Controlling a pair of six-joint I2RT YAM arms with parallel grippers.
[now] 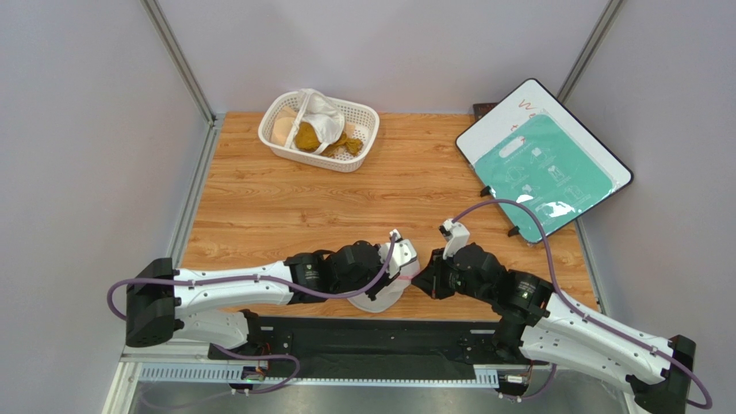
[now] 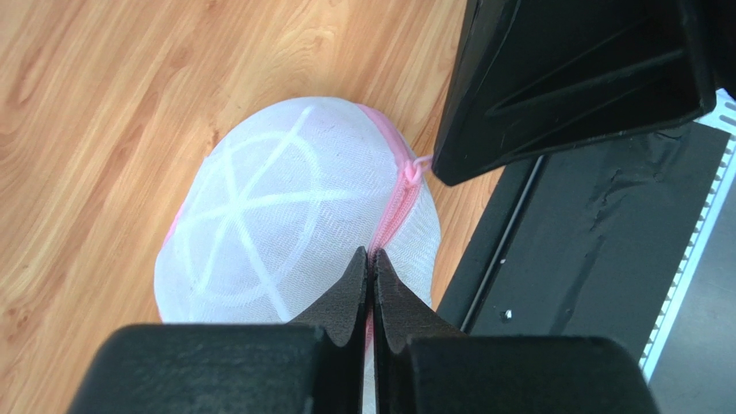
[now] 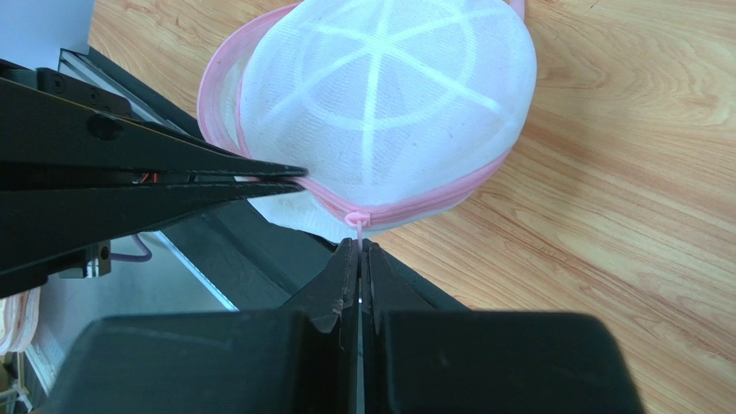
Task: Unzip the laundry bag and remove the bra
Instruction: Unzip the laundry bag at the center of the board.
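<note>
The laundry bag (image 1: 390,285) is a round white mesh pouch with pink zipper trim, at the table's near edge between the arms. It shows in the left wrist view (image 2: 276,207) and in the right wrist view (image 3: 389,95). My left gripper (image 2: 371,255) is shut on the bag's pink zipper seam. My right gripper (image 3: 360,244) is shut on the pink zipper pull (image 3: 355,221), which also shows in the left wrist view (image 2: 416,169). The zipper looks closed. The bra is hidden.
A white lattice basket (image 1: 356,153) with mustard-brown and white cloths stands at the back. A white board with a teal sheet (image 1: 544,159) lies at the right. The black base rail (image 1: 371,332) runs along the near edge under the bag.
</note>
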